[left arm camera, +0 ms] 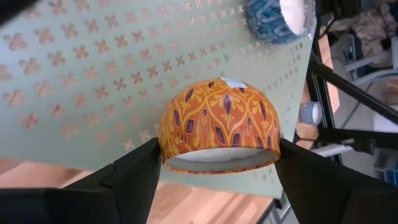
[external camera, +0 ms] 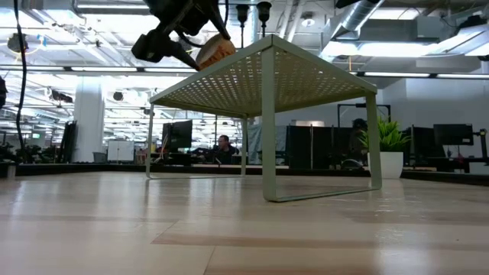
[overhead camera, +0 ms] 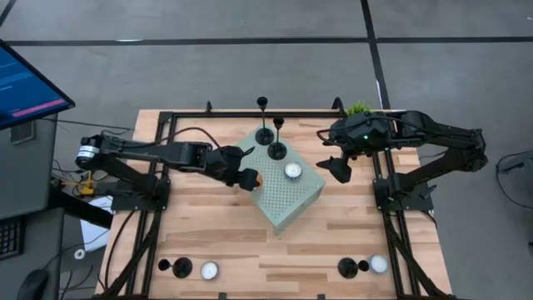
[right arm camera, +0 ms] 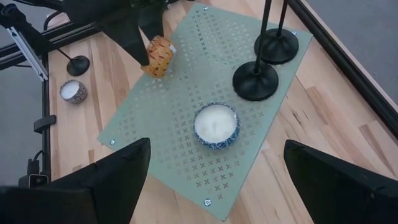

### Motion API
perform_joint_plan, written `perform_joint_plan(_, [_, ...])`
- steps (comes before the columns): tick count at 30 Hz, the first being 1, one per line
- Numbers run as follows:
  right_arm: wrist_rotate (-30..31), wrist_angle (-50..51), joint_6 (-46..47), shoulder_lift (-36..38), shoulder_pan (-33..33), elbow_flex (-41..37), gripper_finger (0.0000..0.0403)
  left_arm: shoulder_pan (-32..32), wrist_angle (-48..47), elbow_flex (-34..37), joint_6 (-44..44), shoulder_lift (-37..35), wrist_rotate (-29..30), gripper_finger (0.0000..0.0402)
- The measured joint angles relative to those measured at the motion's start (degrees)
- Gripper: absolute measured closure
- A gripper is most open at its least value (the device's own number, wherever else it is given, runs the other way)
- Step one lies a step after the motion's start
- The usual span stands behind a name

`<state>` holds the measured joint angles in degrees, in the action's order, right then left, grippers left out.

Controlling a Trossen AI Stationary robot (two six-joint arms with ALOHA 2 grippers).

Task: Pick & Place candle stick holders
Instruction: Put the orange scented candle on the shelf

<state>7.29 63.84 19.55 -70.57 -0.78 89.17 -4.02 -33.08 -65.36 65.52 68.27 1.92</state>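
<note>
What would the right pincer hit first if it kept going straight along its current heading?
Probably the blue-patterned tealight on the green perforated stand: it lies centred ahead of the open right pincer. Depth is unclear, so it might pass above.

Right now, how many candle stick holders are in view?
4 candle stick holders. Two stand side by side on the green shelf: one, another. Two stand on the table by its bottom edge in the high view: left, right. None seem hidden.
</note>
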Motion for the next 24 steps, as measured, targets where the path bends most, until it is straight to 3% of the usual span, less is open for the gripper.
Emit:
perform_joint_plan(10, [0.0,0.0,0.0,0.0,0.0,0.0,0.0045,0.7,0.0,0.0,2.3,0.3,-2.1,0.0107])
perform_joint_plan(24, [0.0,0.0,0.0,0.0,0.0,0.0,0.0045,0.9,1.1,0.0,3.8,0.3,-2.2,0.007])
